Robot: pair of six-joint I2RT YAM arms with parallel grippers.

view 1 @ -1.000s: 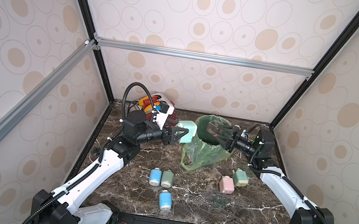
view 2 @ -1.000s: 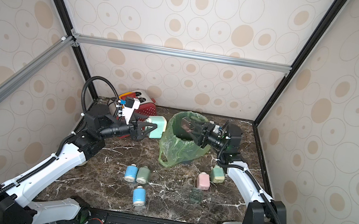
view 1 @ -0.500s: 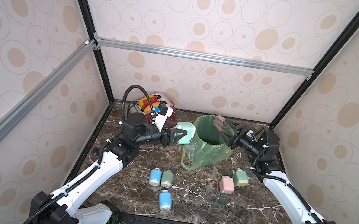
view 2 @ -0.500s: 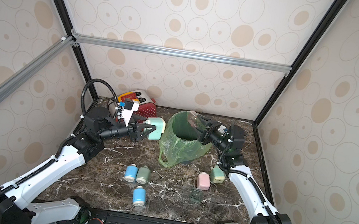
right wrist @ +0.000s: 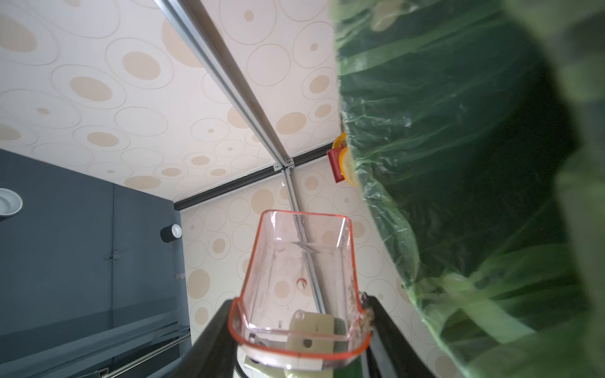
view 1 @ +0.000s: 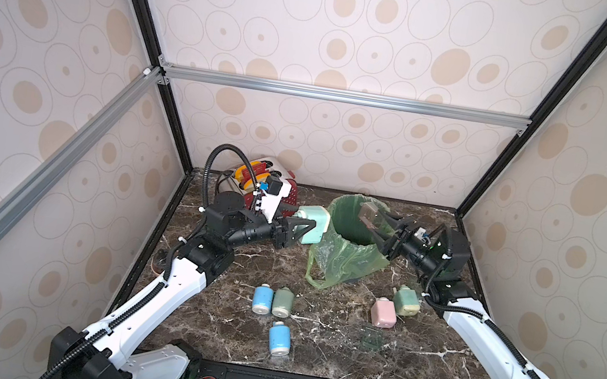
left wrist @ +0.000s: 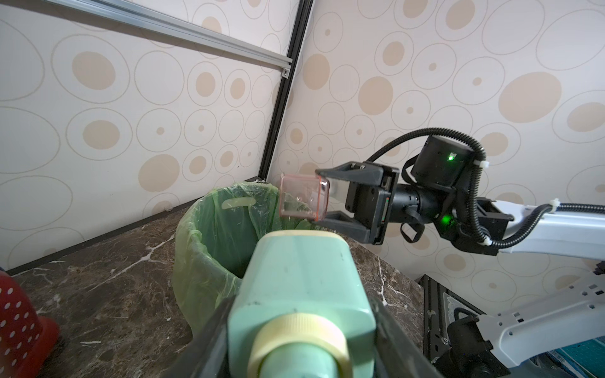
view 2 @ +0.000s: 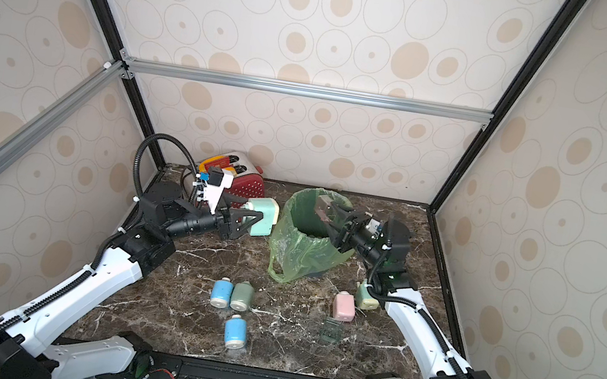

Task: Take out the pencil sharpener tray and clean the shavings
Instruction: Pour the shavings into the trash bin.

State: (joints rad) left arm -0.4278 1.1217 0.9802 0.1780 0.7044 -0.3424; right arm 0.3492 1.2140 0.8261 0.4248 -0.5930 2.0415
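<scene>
The mint-green sharpener (view 1: pixel 313 225) is just beside the bin (view 1: pixel 341 254), its clear tray (left wrist: pixel 302 199) (orange-rimmed) tilted over the opening.

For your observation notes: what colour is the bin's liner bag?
Translucent green bin liner, clearest in the left wrist view.

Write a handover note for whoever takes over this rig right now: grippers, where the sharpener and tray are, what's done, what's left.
Left gripper: shut on the mint sharpener, held beside the bin.
Right gripper: shut on the clear tray, held over the bin's mouth.
Done: tray is out and looks almost empty.
Left: a few shavings cling near its rim; probably knock them off, then refit the tray.
</scene>
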